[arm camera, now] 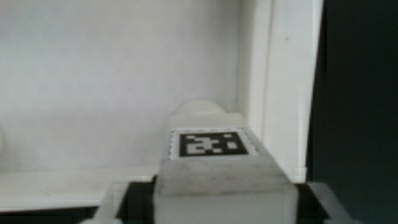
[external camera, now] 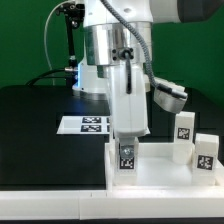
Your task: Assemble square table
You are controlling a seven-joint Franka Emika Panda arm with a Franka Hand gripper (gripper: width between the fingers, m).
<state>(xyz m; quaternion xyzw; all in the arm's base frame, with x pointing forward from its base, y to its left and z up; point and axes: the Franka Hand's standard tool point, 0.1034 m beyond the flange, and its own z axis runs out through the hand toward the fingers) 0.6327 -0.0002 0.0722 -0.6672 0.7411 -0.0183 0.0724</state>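
Tabletop [external camera: 160,165] cropped below, tool [external camera: 128,133] fingertips behind leg [external camera: 127,156]

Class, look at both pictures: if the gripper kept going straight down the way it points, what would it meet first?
Probably the tabletop: the gripper points down, holding a leg over the tabletop's corner; exact depth is unclear.

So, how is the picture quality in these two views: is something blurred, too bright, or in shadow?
Exterior view: evenly lit and fairly sharp; the tags on the marker board read clearly, and the white tabletop is bright with little surface detail. Wrist view: soft overall; the leg in the gripper is blurred though its tag is readable, and the picture's dark side shows nothing.
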